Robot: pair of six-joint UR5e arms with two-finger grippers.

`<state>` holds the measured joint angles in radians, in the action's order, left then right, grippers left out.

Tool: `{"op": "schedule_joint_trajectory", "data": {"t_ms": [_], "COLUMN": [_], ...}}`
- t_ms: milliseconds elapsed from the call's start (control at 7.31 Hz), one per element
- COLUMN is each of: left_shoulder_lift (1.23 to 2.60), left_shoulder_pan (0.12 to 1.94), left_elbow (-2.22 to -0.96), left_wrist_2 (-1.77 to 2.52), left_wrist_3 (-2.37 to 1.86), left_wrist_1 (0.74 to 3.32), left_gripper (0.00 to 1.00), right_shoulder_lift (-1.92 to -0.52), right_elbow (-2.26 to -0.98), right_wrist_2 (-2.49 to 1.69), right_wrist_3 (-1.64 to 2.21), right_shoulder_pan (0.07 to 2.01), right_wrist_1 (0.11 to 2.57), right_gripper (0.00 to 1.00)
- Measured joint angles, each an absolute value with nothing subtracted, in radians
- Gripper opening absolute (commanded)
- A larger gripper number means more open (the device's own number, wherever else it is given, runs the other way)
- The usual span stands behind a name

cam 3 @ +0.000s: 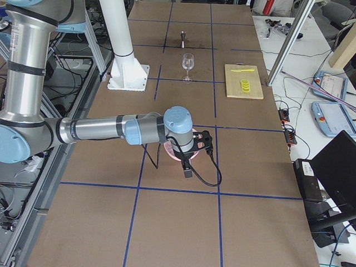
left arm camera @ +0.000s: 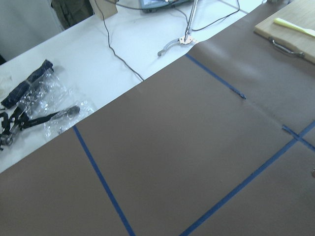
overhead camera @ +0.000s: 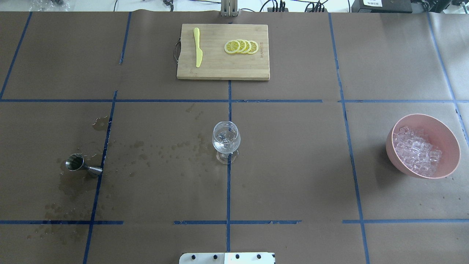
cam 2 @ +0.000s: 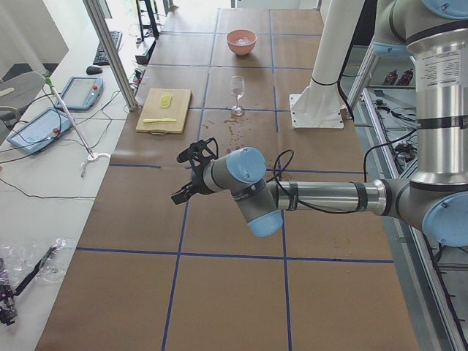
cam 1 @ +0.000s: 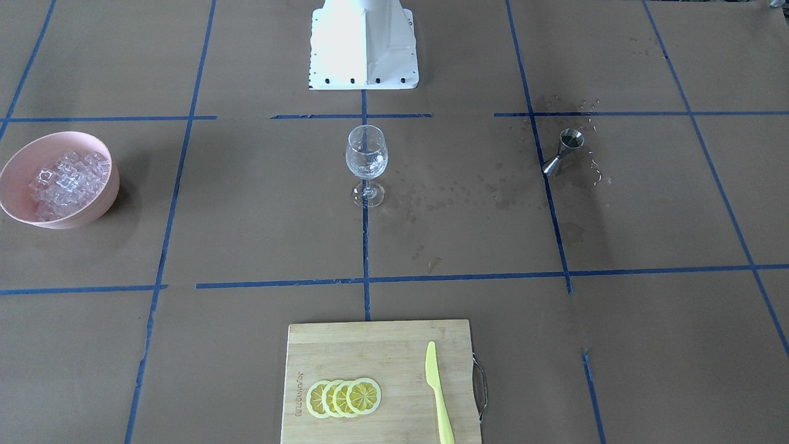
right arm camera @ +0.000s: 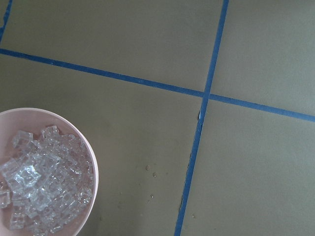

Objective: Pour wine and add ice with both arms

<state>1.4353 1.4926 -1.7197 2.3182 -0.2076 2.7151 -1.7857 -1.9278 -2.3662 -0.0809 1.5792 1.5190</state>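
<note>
A clear wine glass (cam 1: pixel 367 161) stands upright at the table's middle, also in the overhead view (overhead camera: pixel 226 141). It holds something clear and glassy, whether ice or wine I cannot tell. A pink bowl (overhead camera: pixel 449 146) holds heaped clear ice cubes (overhead camera: pixel 417 152), also in the right wrist view (right arm camera: pixel 42 184). A steel jigger (overhead camera: pixel 78 164) stands on my left side among wet spots. My left gripper (cam 2: pixel 180 177) hangs above bare paper, far from the glass. My right gripper (cam 3: pixel 197 156) hangs beside the bowl (cam 3: pixel 168 151). Both are open.
A bamboo cutting board (overhead camera: pixel 222 69) at the far edge carries several lemon slices (overhead camera: pixel 242 46) and a yellow plastic knife (overhead camera: pixel 198 47). The white pedestal base (cam 1: pixel 365 46) stands at the near edge. Water splashes (overhead camera: pixel 161 150) mark the paper between jigger and glass.
</note>
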Motion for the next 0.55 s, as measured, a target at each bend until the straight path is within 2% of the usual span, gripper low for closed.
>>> {"op": "schedule_joint_trajectory", "data": {"t_ms": [274,547], "left_shoulder_lift": [1.435,1.421], "left_shoulder_pan": [1.254,1.02], "left_elbow": [-1.811,-1.842], "left_wrist_2": [2.063,1.777], "left_wrist_3": [-0.453,-0.605], "left_wrist_1": [2.78,2.872], "left_gripper": [1.0,1.0], "right_shoulder_lift": [-1.786,-1.786], "right_elbow": [-1.933,-1.934], "right_wrist_2": [-2.366,-2.365], "right_wrist_3": [-0.082,-0.079], "right_shoulder_pan": [1.579,1.579], "right_wrist_1": [1.519,1.519], "right_gripper": [1.0,1.0]}}
